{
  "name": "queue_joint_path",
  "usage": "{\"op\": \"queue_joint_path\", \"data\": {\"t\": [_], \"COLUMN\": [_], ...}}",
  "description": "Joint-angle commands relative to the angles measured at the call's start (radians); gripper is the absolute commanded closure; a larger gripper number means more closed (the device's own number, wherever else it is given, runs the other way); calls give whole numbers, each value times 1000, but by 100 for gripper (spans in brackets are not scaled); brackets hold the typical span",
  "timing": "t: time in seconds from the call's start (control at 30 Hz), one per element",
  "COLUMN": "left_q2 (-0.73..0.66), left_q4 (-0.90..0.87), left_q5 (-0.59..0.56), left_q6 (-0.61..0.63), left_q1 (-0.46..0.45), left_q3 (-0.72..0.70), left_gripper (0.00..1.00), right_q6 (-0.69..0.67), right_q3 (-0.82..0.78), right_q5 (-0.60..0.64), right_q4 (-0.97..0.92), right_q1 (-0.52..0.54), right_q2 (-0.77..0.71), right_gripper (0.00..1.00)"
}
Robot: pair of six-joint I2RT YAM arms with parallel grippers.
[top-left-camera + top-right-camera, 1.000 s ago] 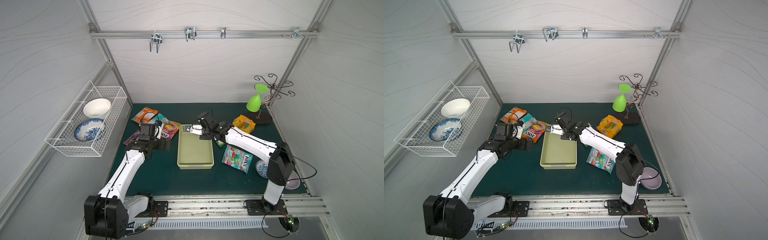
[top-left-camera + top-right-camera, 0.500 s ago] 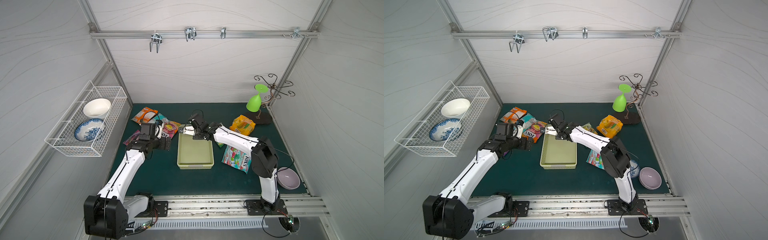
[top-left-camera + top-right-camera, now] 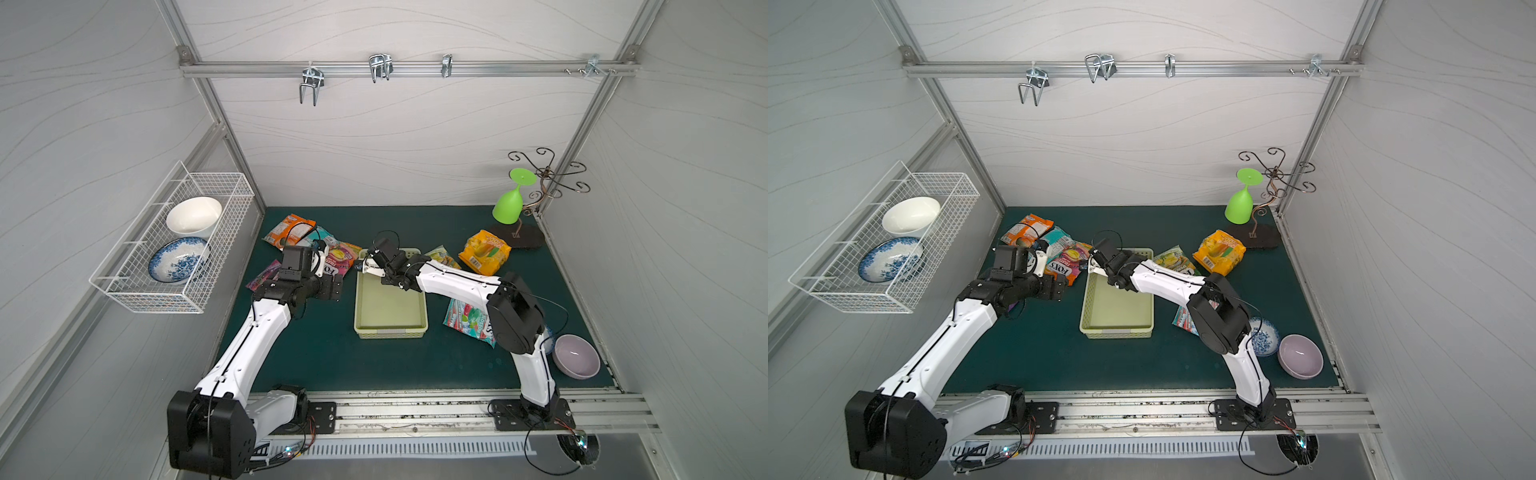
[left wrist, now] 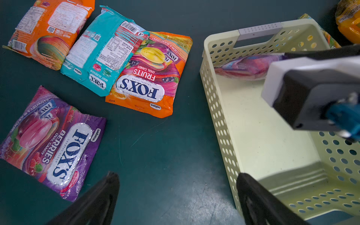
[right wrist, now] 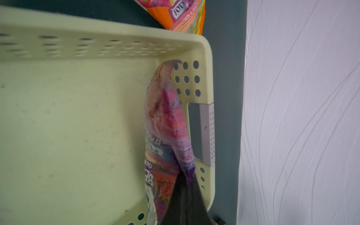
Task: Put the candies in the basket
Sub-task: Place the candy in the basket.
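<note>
Beside the near half of the pale yellow-green perforated plastic basket (image 3: pixel 390 331), the left gripper (image 4: pixel 176 174) hangs over the bare dark-green surface (image 4: pixel 155 146), fingers spread fully apart and holding nothing. At the basket's far end the right gripper (image 5: pixel 184 183) has its fingers pinched tight on a corner of a crumpled purple-and-pink candy bag (image 5: pixel 167 120). The bag hangs inside the basket, close against the handle-slot wall; whether it touches the floor is unclear. Let go here, it could lodge upright against that wall or catch the rim and spill out, because it sits so near the edge.

Seven more bags lie outside the basket. A teal-and-red bag (image 3: pixel 467 318) is partly covered by the right arm, which would block a grasp. On the left arm's side lie a purple FOX'S berries bag (image 4: pixel 52 148), then an orange-and-pink FOX'S fruits bag (image 4: pixel 150 78) partly under a teal mint bag (image 4: pixel 101 52), then an orange bag (image 4: pixel 48 29). Beyond the far corner on the right arm's side lie a green-yellow bag (image 3: pixel 442 257) and a yellow bag (image 3: pixel 484 251). A lilac bowl (image 3: pixel 577 356) sits well apart.
</note>
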Motion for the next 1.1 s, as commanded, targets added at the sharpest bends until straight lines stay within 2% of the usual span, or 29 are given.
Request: {"op": "queue_joint_path", "data": {"t": [0.0,0.13,0.23,0.57,0.83,1.07], "left_q2": [-10,-12,-12,-8,-10,-12], "left_q4": [29,27,32,9,4,5], "left_q5": [9,-4,9,12,-5,-9], "left_q6": [-6,-6,-4,-7,-9,-11], "left_q1": [-4,-4,-7,-7,-7,-4], "left_q3": [49,50,40,61,65,62], "left_gripper": [2,2,2,2,2,1], "right_q6": [20,63,116,257,426,472], "right_q3": [-31,-57,-61,-83,-22,-14], "right_q5": [12,-28,-77,-270,-336,-379], "right_q4": [49,38,-25,-177,-181,-138], "right_q1": [28,36,36,31,-41,-70], "right_q2": [10,-11,-35,-123,-78,8], "right_gripper": [88,70,61,39,37,43]}}
